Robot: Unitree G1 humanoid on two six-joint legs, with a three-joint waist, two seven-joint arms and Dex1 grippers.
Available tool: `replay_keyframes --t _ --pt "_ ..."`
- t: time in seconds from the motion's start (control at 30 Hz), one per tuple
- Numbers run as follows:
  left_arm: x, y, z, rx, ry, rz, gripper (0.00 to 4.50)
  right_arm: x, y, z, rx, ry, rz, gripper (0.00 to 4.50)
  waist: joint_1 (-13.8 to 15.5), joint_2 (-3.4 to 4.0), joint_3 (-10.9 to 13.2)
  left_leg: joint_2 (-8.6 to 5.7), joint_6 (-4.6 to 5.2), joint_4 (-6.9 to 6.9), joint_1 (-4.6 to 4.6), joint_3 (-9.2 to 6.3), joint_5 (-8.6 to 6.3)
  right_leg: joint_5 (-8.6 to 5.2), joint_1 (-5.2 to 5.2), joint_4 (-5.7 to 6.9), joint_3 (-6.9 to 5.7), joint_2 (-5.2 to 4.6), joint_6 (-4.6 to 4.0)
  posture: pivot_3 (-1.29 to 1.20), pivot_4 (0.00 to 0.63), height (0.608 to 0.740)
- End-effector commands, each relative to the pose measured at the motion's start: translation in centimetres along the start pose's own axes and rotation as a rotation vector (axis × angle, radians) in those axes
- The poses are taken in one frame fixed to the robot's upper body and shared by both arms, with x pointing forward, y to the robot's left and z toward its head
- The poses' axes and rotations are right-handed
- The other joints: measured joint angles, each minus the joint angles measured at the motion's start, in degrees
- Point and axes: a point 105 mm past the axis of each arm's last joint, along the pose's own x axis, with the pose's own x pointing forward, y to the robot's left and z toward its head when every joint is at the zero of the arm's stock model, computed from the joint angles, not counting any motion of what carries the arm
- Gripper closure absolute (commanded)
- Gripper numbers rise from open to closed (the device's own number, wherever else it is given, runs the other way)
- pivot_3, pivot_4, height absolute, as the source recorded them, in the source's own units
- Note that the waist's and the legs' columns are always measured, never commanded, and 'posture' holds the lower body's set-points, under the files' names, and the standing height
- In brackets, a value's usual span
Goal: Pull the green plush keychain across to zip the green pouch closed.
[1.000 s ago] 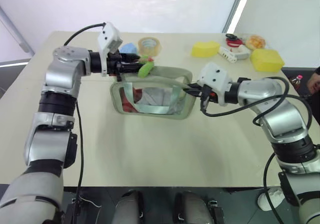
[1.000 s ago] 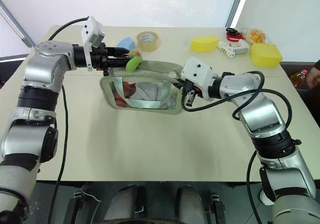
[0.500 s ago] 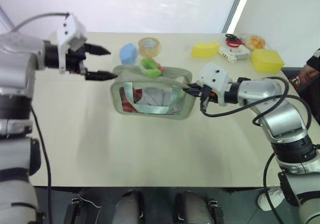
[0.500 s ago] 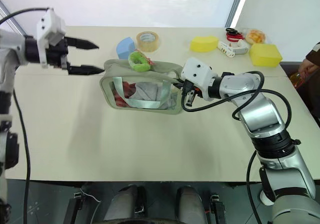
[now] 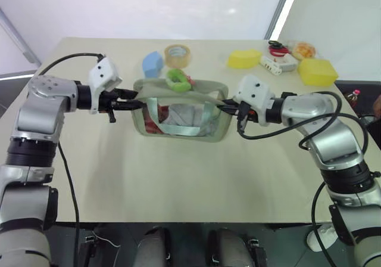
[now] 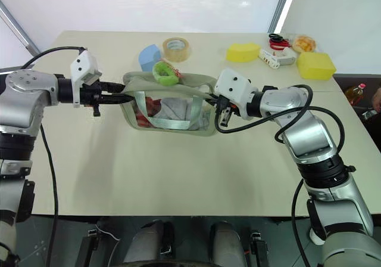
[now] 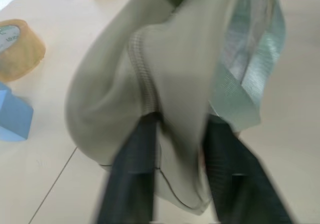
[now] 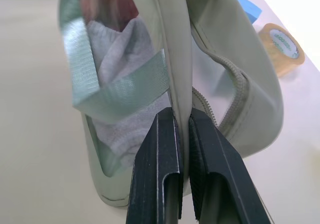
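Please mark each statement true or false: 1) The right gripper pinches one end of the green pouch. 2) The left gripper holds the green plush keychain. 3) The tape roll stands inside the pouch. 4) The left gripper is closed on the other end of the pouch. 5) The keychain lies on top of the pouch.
1) True: the right gripper is shut on the green pouch.
2) False: the left gripper grips the pouch's end; the green plush keychain lies apart from it.
3) False: the tape roll sits on the table behind the pouch.
4) True.
5) True.
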Motion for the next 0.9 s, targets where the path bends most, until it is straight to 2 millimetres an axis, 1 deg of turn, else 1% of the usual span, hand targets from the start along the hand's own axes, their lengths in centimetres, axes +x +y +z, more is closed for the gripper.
replay_keyframes --t 0.03,0.1,0.13,0.23,0.3,0.4,0.47,0.53,0.6,0.7,0.9 --pt "-0.5 0.4 1.1 0.049 0.000 0.011 4.44 -0.5 -0.1 0.4 0.003 -0.003 0.003 4.50 0.00 0.00 0.00 0.00 0.00 0.00 0.00 0.00 0.00 0.00 0.00 0.00 0.00 0.00 0.00 0.00 0.150 0.740" --pt "-0.5 0.3 1.0 0.050 0.006 0.006 4.50 -1.5 -0.2 0.1 0.018 0.010 0.014 3.74 0.03 0.00 0.00 0.00 0.00 -0.01 0.00 0.00 0.00 0.00 -0.01 0.00 0.00 0.00 0.00 0.00 0.150 0.740" --pt "-0.5 0.3 1.0 0.051 0.008 0.006 4.50 -1.8 -0.2 0.1 0.020 0.015 0.017 3.46 0.10 0.00 0.00 0.00 0.00 -0.01 0.00 0.00 0.00 0.00 0.00 0.00 0.00 0.00 0.00 0.00 0.150 0.740" --pt "-0.5 0.1 0.9 0.051 0.007 -0.003 4.50 -3.2 -1.8 0.8 0.007 0.022 -0.013 1.95 0.17 0.00 0.00 -0.01 0.00 0.00 0.00 0.01 0.00 0.00 0.01 -0.03 0.00 -0.01 0.00 0.00 0.150 0.740" --pt "-0.5 0.0 0.8 0.049 0.008 -0.005 4.50 -3.6 -2.6 2.3 -0.006 -0.013 -0.013 1.95 0.08 0.00 0.00 -0.01 0.00 -0.01 0.00 0.00 0.00 0.00 0.01 -0.03 0.00 -0.01 0.00 0.00 0.150 0.740" --pt "-0.5 0.0 0.9 0.048 0.009 -0.008 4.50 -2.9 -3.3 4.8 -0.016 -0.099 -0.011 1.95 -0.19 0.04 0.02 0.00 0.00 -0.05 0.00 0.02 0.00 0.00 -0.06 0.02 0.01 0.00 0.00 0.00 0.150 0.740" --pt "-0.5 0.2 1.0 0.052 0.008 -0.003 4.50 -1.3 -3.3 7.2 0.035 -0.211 -0.010 1.95 -0.26 0.03 0.01 0.01 0.00 -0.06 0.00 0.02 0.00 0.00 -0.06 0.04 0.00 0.01 0.00 0.00 0.150 0.740" --pt "-0.4 0.3 1.0 0.052 0.007 0.000 4.50 0.6 -2.6 8.5 0.058 -0.267 0.009 1.95 -0.18 0.03 0.01 0.02 0.00 -0.03 0.00 0.03 0.00 0.00 -0.05 0.05 0.01 0.01 0.00 0.00 0.150 0.740" --pt "-0.3 0.3 1.1 0.052 0.006 0.001 4.50 1.7 -1.9 8.9 0.061 -0.284 0.031 1.95 0.17 0.03 0.02 0.02 0.00 -0.02 0.00 0.02 0.00 0.00 -0.05 0.09 0.00 0.01 0.00 0.00 0.150 0.740" --pt "-0.4 0.4 1.3 0.056 0.004 0.002 4.50 3.1 -0.9 8.9 0.080 -0.294 0.057 1.95 0.26 0.02 0.02 -0.05 0.01 0.03 -0.09 0.01 0.00 0.00 -0.06 0.08 0.00 -0.06 0.00 0.00 0.150 0.740" --pt "-0.5 0.4 1.2 0.059 0.007 0.004 4.50 4.3 -0.6 8.9 0.115 -0.296 0.043 1.95 -0.09 0.02 0.02 -0.04 0.00 0.01 -0.09 0.00 0.00 0.00 -0.13 0.15 -0.01 -0.04 0.00 0.00 0.150 0.740"
